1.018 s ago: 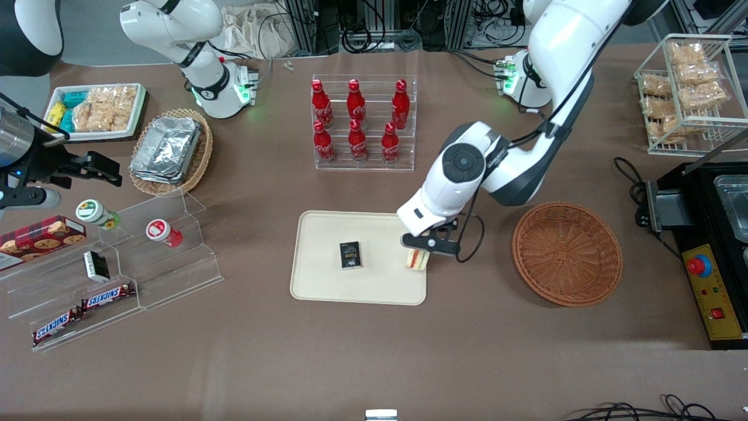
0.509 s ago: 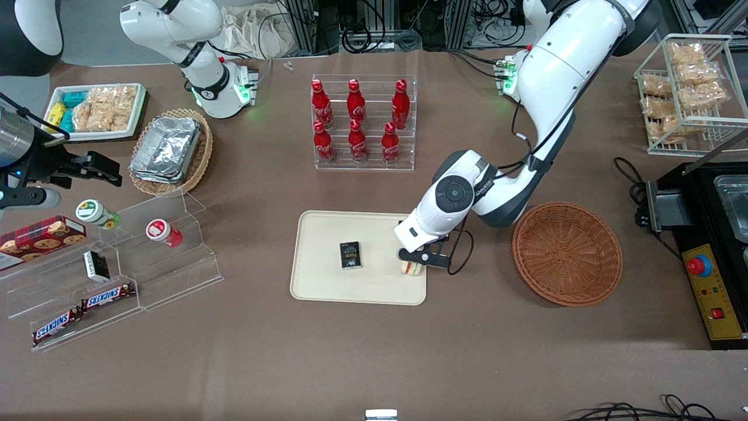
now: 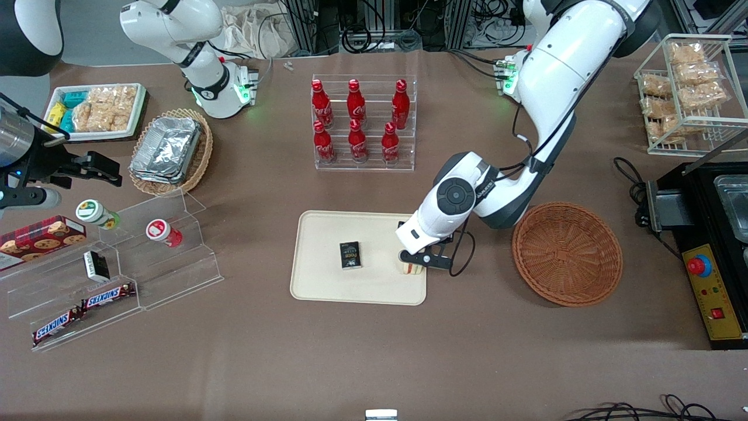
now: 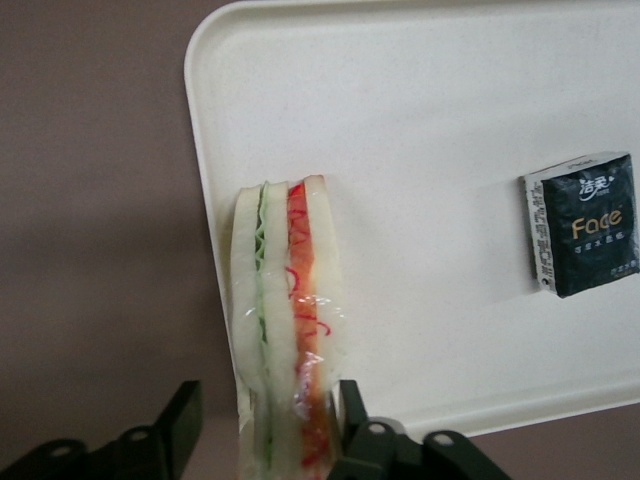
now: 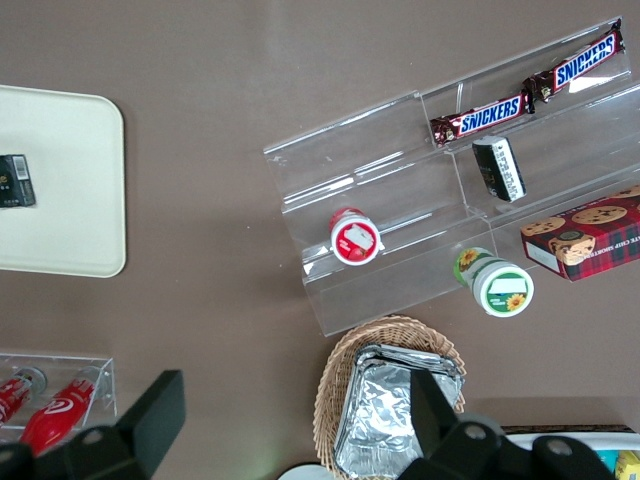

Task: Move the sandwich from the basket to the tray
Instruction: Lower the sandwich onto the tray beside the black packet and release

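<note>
Resting on the tray (image 3: 327, 280) edge, the sandwich (image 4: 285, 320) stands between the spread claw (image 4: 262, 425).

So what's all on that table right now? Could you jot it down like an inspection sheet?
Surface: brown table.
Job's things: sandwich standing on edge at the tray rim nearest the basket; nothing seen in the basket.
Clutter: dark packet on the tray; cola bottles; Snickers bars; foil containers.
Grippers: gripper open, fingers either side of the sandwich.
Cables: black cords near the basket.
Surroundings: wire rack of snacks.
</note>
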Action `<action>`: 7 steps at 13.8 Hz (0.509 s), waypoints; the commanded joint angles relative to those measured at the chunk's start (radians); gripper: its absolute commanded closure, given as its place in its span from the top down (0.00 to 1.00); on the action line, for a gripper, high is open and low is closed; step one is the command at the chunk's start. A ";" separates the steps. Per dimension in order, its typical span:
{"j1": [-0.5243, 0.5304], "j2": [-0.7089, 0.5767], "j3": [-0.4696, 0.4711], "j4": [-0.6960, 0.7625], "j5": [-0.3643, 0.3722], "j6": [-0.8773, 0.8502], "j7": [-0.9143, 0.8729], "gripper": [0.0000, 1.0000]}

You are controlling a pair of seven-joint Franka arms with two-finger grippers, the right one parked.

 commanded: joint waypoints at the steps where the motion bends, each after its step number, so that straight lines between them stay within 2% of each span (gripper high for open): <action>1: -0.001 -0.022 0.000 0.023 0.019 -0.066 -0.069 0.99; 4: 0.040 -0.087 -0.002 0.032 0.018 -0.147 -0.058 0.99; 7: 0.105 -0.172 -0.013 0.061 0.004 -0.327 -0.049 0.99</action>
